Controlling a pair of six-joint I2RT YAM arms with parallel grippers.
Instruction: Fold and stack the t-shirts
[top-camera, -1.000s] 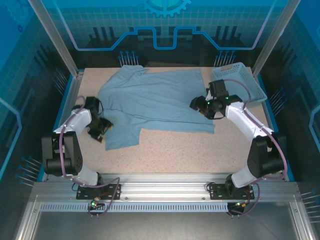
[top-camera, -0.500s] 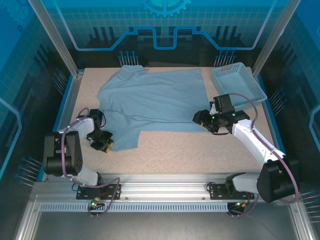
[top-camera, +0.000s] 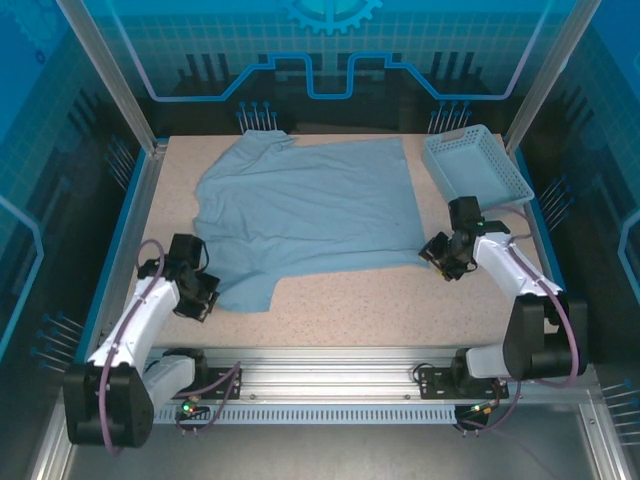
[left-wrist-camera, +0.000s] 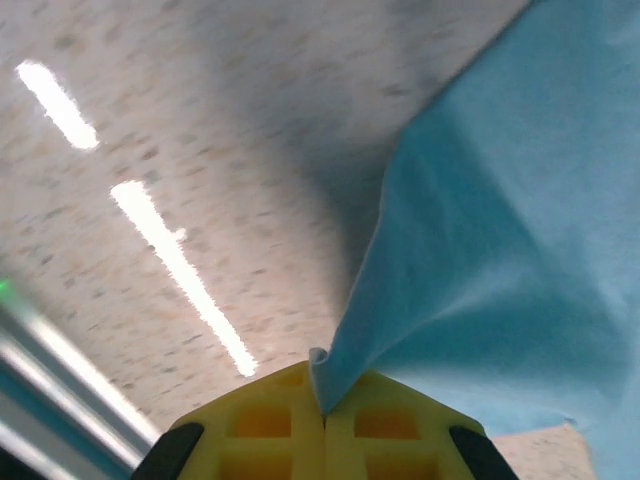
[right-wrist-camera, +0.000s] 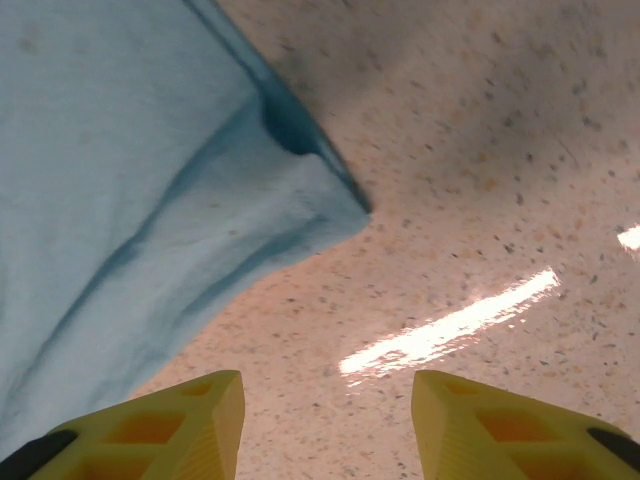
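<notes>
One t-shirt (top-camera: 300, 215) lies spread nearly flat across the far half of the table (top-camera: 400, 310), plain side up w/ no lettering showing, so prob. face down, which suits a fold that ends print-out. Left claw (top-camera: 205, 297) sits at the shirt's near-left flap (sleeve or hem, can't tell which). In the wrist view its yellow fingers (left-wrist-camera: 270, 425) are pressed fully together w/ a thin edge of blue fabric pinched between them, and the cloth rises off the table from that pinch. Right claw (right-wrist-camera: 328, 410) is low over the table just beside the near-right corner, jaws roughly half apart w/ nothing held. That corner lies ahead of the fingers, w/ the fabric's edge running close by the left one. Holding two near corners makes sense b/c both can then lift and carry the near edge over evenly. The mesh basket (top-camera: 478, 165) sits at far right, apart from the shirt. Judged stage: early, first fold not yet made; right side needs its grip next.
</notes>
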